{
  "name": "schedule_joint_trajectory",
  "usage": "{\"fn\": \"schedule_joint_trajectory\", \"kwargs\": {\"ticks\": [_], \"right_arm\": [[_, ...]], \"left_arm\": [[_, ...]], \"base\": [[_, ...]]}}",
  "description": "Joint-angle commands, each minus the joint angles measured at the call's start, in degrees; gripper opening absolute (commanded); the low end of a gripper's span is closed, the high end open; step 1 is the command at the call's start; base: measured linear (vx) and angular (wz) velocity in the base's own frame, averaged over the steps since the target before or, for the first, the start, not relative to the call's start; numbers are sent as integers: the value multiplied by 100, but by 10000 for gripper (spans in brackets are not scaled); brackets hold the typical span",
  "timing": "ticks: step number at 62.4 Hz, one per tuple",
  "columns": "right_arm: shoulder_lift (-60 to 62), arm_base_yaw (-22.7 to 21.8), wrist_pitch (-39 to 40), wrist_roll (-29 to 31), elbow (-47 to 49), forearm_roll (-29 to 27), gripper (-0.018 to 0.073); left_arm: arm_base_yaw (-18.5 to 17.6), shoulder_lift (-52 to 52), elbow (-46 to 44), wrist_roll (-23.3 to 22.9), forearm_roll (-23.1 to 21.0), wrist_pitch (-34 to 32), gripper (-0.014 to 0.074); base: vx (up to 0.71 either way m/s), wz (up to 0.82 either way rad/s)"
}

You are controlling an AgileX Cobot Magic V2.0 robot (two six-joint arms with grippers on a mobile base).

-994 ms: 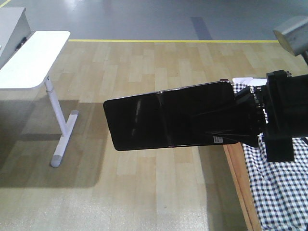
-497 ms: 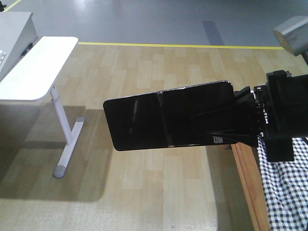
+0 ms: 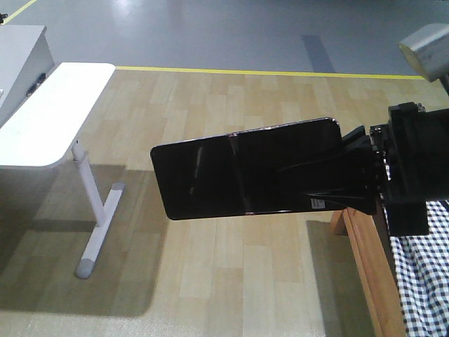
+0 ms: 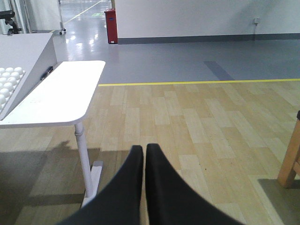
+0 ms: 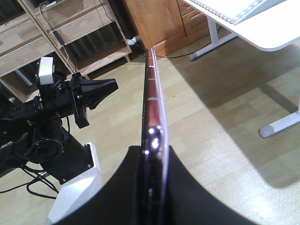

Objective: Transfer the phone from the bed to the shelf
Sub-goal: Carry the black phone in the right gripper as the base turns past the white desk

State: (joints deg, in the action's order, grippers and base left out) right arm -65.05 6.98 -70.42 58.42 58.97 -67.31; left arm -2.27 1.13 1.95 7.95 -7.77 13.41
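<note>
Front view: the right gripper (image 3: 303,184) is clamped on one end of the long flat glossy black phone (image 3: 231,175). The phone juts out level past the fingertips, with a small white sticker beside the lower finger. Gripper and phone sit where they did a second ago, but the surroundings have slid. The white rounded-top table on a tube leg (image 3: 49,116), beyond the phone's free end, has shifted in frame. The bed with the black-and-white check sheet (image 3: 424,281), below the wrist, has shrunk to a sliver. Reading: the base is turning off the bed with the grasp unchanged, so this is the carry phase and placing has not begun. Left wrist view: the left gripper (image 4: 142,150) is pressed closed on nothing, over wood floor. Right wrist view: the phone is edge-on, pinched between both fingers. The light natural-wood plank shelf (image 5: 79,26) lies ahead of the fingertips, off to one side and well apart.
</note>
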Motion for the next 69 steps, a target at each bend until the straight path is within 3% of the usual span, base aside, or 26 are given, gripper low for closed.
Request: {"fn": "schedule_joint_trajectory", "kwargs": {"ticks": [1, 69], "right_arm": [[127, -5, -344, 51, 159, -545, -4], [127, -5, -344, 51, 159, -545, -4]], "left_arm": [[4, 34, 9, -22, -55, -417, 1], [4, 34, 9, -22, -55, -417, 1]], "base": [[18, 1], [12, 15]]}}
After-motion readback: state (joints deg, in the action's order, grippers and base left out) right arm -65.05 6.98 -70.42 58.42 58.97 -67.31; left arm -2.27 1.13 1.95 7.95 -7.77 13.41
